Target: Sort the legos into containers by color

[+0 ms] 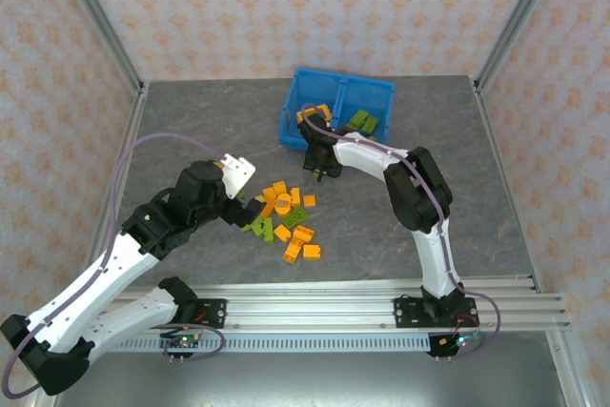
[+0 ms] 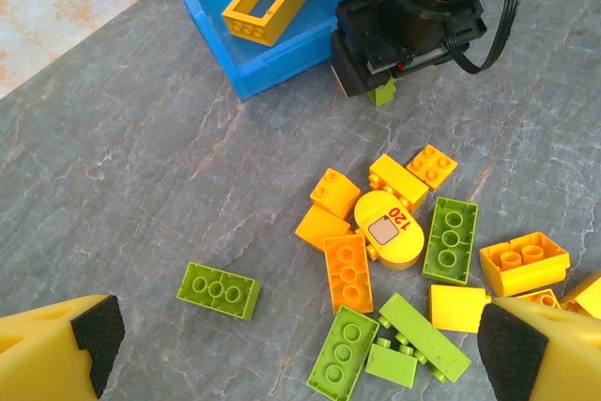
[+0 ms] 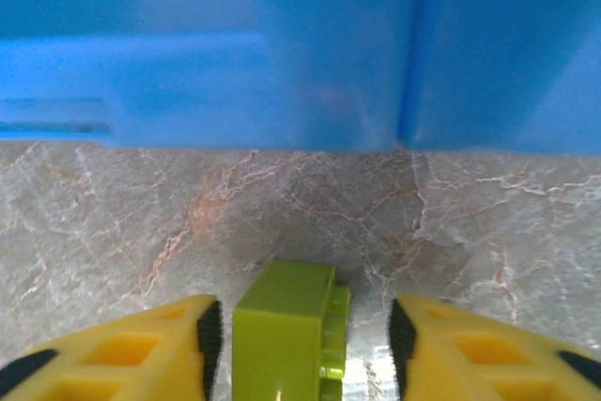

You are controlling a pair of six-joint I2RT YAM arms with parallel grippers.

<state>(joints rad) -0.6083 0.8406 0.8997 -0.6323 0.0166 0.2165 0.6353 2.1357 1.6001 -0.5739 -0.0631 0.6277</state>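
**Tabletop, left to right.** Left fingers (image 1: 240, 205) are spread wide and hold nothing. They hover at the near-left edge of the loose legos (image 1: 286, 221) (orange and lime green, mixed), heaped on the grey tabletop (image 1: 191, 121) between the arms. A lone green brick (image 2: 218, 290) lies apart, left of the heap. Right fingers (image 1: 319, 167), partly spread, straddle a small lime brick (image 3: 286, 335): neither pad touches it. Just beyond is the blue bin (image 1: 291, 132). Its left compartment holds one orange piece, the flat frame (image 2: 268, 2); its right compartment holds green pieces (image 1: 363, 122).
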